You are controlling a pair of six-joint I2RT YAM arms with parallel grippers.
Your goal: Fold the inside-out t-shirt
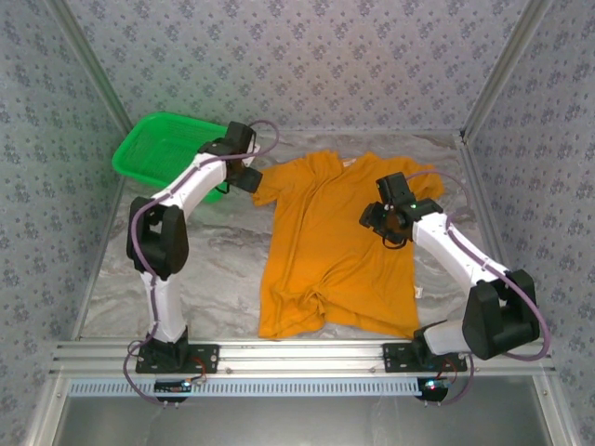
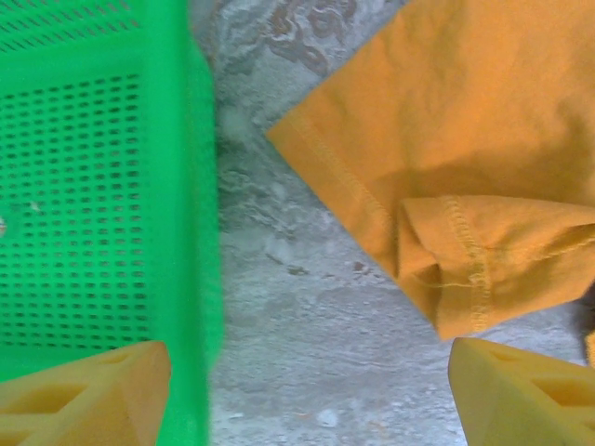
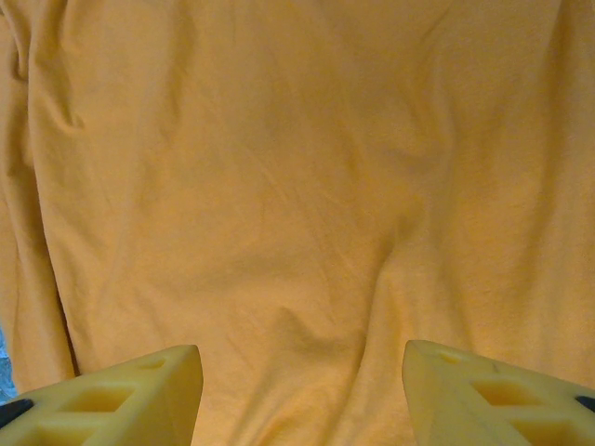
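The orange-yellow inside-out t-shirt (image 1: 335,251) lies spread on the marbled table, collar toward the back, hem bunched at the front left. My left gripper (image 1: 249,178) hovers at the shirt's left sleeve, open, with bare table between its fingers. In the left wrist view that sleeve (image 2: 465,167) has its hem folded over, just ahead of the right finger (image 2: 521,395). My right gripper (image 1: 389,221) hangs open over the shirt's right chest. The right wrist view looks down on wrinkled cloth (image 3: 297,186) between the spread fingers (image 3: 121,400), nothing pinched.
A green plastic mesh basket (image 1: 163,149) stands at the back left, close beside the left gripper, its wall (image 2: 181,186) next to the left finger. Patterned walls enclose the table on three sides. A metal rail (image 1: 297,358) runs along the front.
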